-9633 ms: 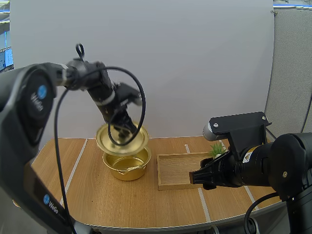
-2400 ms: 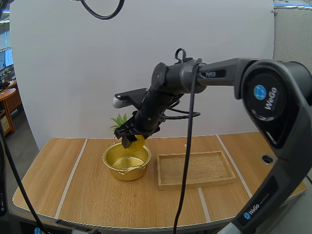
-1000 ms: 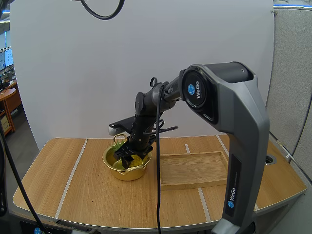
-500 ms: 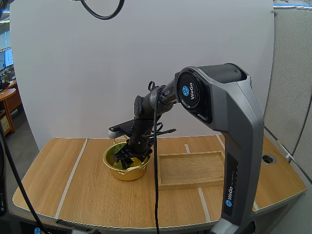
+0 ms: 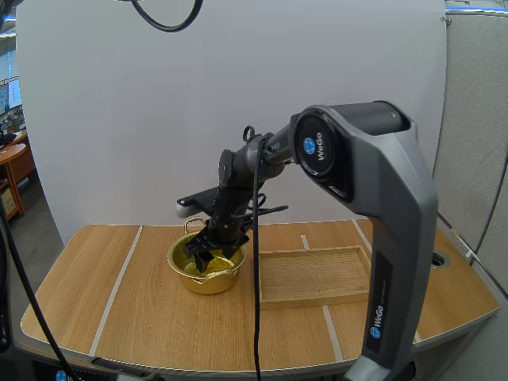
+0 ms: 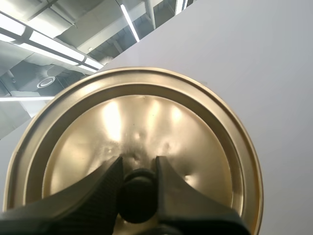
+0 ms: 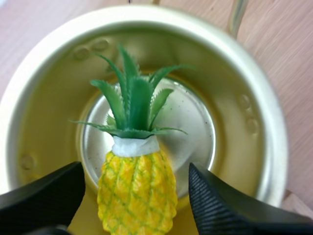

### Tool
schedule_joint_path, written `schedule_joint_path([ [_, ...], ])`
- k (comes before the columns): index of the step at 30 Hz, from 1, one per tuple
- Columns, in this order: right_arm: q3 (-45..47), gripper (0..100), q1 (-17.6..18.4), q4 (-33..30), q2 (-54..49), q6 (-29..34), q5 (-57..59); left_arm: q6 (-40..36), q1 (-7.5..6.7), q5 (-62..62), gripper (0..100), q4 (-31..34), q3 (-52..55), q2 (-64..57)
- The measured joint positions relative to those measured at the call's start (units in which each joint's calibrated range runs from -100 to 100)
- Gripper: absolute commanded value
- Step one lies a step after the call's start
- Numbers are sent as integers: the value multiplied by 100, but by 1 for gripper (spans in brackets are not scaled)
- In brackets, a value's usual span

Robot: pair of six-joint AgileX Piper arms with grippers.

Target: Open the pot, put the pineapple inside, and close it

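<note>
Right gripper (image 7: 137, 171): fingers spread wide, one on each side of the pineapple (image 7: 138, 196), with a visible gap on both sides and no grip on it. Pineapple: inside the gold pot (image 7: 254, 112), yellow body nearest my fingers, green crown over the pot's floor. Pot: open, standing on the table (image 5: 159, 317) just beside the wooden tray (image 5: 317, 274). Left gripper (image 6: 138, 171): pinching the black knob (image 6: 138, 193) of the lid (image 6: 195, 127), which is held aloft, clear of the pot.
</note>
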Motion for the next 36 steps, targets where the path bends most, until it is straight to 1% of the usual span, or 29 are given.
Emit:
schedule_joint_path([
  [5, 0, 100, 0, 0, -610, 0, 252, 0, 0, 0, 0, 0, 0, 0],
  [18, 102, 100, 0, -15, -2498, 119, 1373, 0, 0, 0, 0, 0, 0, 0],
  [24, 496, 100, 0, -120, -3251, 198, 1654, 0, 0, 0, 0, 0, 0, 0],
  [25, 654, 100, 0, -130, -3553, 231, 1709, 0, 0, 0, 0, 0, 0, 0],
  [36, 1734, 100, 0, -397, -5400, 561, 2189, 0, 0, 0, 0, 0, 0, 0],
])
